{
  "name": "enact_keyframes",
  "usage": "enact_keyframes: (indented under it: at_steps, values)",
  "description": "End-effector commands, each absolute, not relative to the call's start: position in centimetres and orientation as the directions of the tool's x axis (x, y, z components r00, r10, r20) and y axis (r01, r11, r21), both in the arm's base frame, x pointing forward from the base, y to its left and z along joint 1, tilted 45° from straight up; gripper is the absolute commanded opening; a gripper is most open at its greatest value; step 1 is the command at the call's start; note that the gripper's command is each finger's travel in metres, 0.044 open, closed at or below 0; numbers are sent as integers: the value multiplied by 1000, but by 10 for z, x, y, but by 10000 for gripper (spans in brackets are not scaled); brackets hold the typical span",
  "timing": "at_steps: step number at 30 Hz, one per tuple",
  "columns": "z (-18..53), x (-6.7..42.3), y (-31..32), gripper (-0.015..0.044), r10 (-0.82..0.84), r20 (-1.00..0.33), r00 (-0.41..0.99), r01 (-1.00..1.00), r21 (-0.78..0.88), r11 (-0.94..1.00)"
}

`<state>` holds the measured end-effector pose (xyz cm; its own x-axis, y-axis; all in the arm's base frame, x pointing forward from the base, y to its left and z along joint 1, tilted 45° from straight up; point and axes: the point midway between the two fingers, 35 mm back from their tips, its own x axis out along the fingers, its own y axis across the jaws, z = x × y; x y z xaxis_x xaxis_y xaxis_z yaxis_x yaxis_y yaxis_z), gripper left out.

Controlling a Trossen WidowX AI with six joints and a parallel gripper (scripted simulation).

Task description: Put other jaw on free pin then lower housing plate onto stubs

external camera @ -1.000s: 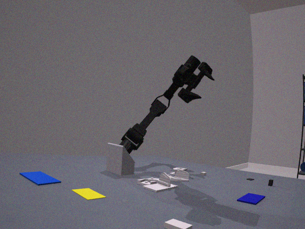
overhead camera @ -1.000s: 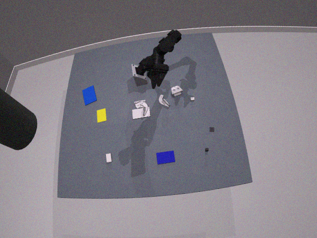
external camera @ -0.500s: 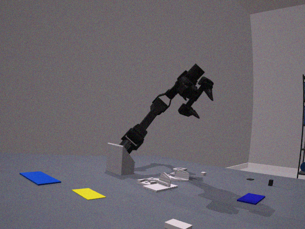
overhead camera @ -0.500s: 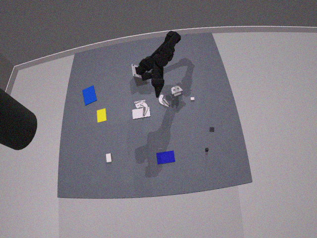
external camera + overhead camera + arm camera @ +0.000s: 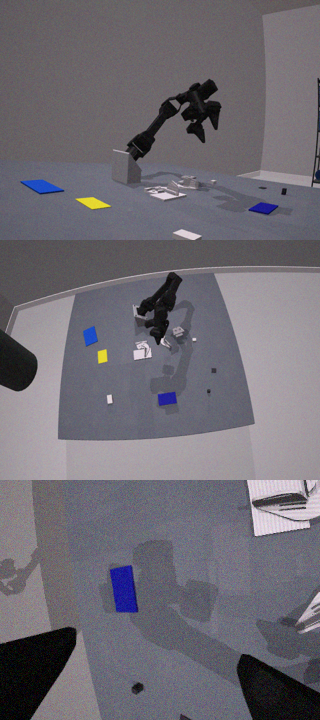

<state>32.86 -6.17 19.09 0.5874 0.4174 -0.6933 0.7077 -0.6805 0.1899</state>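
The white base (image 5: pixel 138 355) (image 5: pixel 165 197) (image 5: pixel 259 522) stands left of the arm's reach, with one jaw (image 5: pixel 147 351) (image 5: pixel 174 189) upright on it. The other jaw (image 5: pixel 165 342) (image 5: pixel 312 617) lies loose on the mat to its right. The white housing plate (image 5: pixel 178 330), with two holes, sits beyond the loose jaw. My gripper (image 5: pixel 210 135) (image 5: pixel 159 650) is open and empty, high above the mat, with its fingers pointing down. In the top view it overlaps the area beside the loose jaw. The pins are too small to tell apart.
Flat on the mat are a blue tile (image 5: pixel 90 336) (image 5: pixel 42 186), a yellow tile (image 5: pixel 102 356) (image 5: pixel 93 203) and a dark blue tile (image 5: pixel 167 398) (image 5: pixel 263 208) (image 5: pixel 124 589). A white block (image 5: pixel 109 399), a small white cube (image 5: pixel 194 339) and two small dark pieces also lie around.
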Motion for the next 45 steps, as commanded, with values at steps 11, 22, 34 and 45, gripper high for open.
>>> enact_keyframes:
  at_steps: [11,22,34,45]
  values:
    - [151,304,-12,440,565,-733,378,700,-174,-693]
    - [128,278,24,440,652,-732,196,609,-431,-666]
    - [114,254,49,440,700,-713,50,490,-593,-639]
    - [86,256,78,440,701,-711,51,491,-594,-638]
